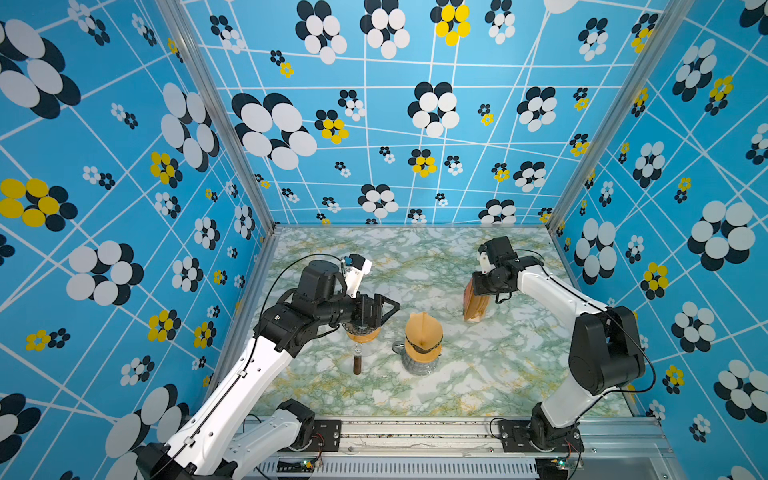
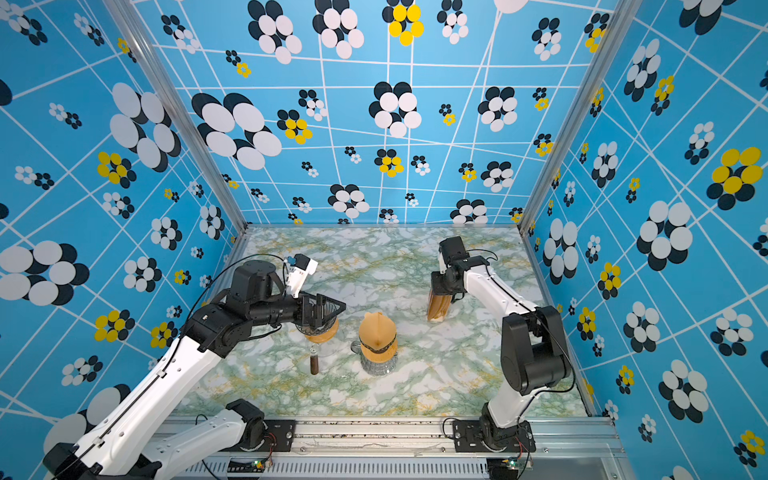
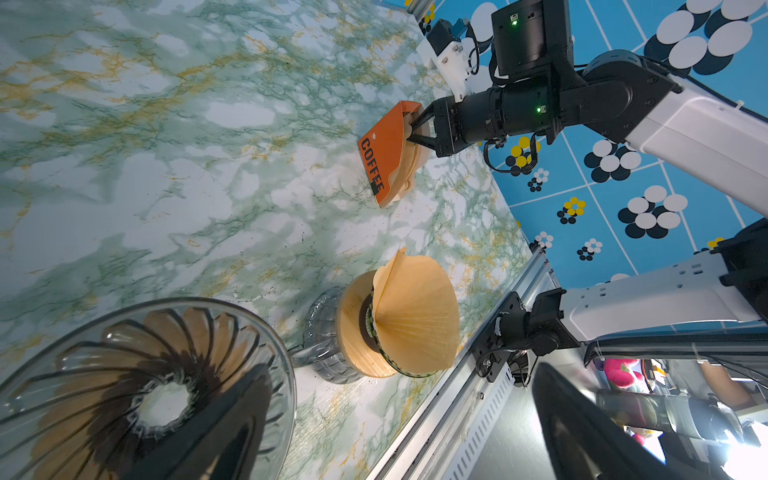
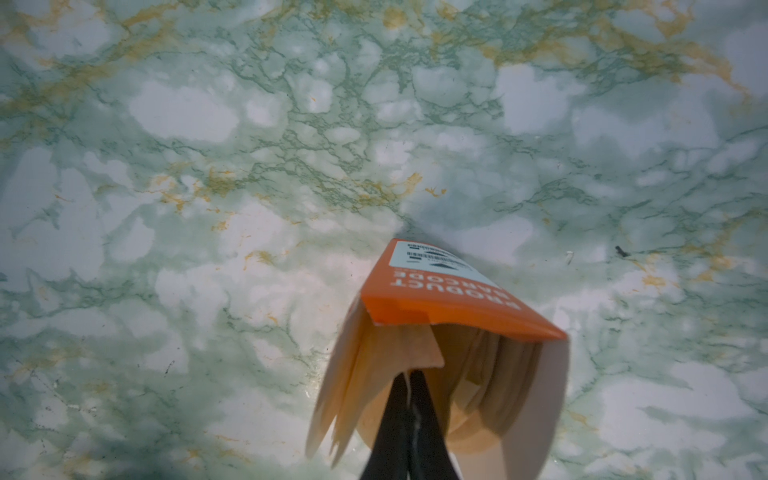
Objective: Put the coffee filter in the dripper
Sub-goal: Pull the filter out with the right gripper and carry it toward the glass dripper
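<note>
A clear ribbed glass dripper (image 1: 360, 336) (image 3: 124, 332) with a wooden collar and a brown handle stands left of centre, with nothing in it. My left gripper (image 1: 386, 313) (image 3: 399, 449) hovers well above it, open wide, one finger over its rim. At the right stands an orange box (image 1: 473, 307) (image 4: 449, 299) marked COFFEE, holding several brown paper filters. My right gripper (image 1: 478, 291) (image 4: 411, 374) reaches into the box's open top. It is shut on the edge of one coffee filter (image 4: 399, 349).
A glass carafe (image 1: 419, 368) with a wooden collar stands at the centre, a brown paper filter (image 1: 422, 332) (image 3: 415, 307) cone sitting on top of it. The marble table (image 1: 498, 374) ends at a metal rail (image 1: 415, 432) in front; patterned walls close the other sides.
</note>
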Motion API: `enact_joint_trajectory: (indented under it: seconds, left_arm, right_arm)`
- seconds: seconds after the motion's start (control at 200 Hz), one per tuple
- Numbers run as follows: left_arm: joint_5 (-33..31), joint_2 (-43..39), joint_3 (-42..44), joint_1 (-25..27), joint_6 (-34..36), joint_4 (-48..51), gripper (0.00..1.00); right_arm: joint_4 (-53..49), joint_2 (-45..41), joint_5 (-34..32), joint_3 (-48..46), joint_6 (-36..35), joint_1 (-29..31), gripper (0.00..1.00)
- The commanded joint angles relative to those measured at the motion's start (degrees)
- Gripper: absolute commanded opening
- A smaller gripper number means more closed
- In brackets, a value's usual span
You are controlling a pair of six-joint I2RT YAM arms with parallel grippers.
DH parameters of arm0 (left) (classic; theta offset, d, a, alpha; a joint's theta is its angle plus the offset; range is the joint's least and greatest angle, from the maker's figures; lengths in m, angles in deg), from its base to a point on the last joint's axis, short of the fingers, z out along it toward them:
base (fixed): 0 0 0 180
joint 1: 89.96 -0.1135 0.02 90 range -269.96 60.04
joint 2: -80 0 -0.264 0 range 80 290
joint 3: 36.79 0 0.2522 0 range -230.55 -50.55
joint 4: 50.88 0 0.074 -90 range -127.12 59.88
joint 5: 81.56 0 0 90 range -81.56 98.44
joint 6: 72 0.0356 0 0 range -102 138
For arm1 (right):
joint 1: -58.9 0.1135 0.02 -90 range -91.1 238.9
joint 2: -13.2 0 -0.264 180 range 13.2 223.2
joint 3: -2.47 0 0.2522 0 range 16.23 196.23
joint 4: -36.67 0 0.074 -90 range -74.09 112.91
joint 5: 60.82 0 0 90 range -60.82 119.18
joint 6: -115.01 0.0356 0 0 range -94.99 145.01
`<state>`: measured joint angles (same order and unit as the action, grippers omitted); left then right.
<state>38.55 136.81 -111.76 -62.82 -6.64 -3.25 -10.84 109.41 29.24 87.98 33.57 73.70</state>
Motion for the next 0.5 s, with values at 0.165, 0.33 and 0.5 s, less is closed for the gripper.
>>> enact_joint_trajectory:
  seconds: [0.165, 0.33, 0.5]
  left_arm:
    - [-1.22, -1.16, -1.16, 0.37, 0.44, 0.38, 0.99]
    - [-3.74, -1.26, -3.67, 0.29, 2.01, 3.83, 0.99]
    - [-7.08, -2.64, -6.33, -0.13, 4.15, 8.05, 0.99]
  right_arm:
    - [-4.38, -10.81, 1.2, 1.68, 1.29, -0.23, 0.03]
    - [-8.72, -15.62, 1.18, 4.24, 0.77, 1.36, 0.03]
    - [-13.38, -17.89, 2.21, 9.96, -0.64, 5.46, 0.03]
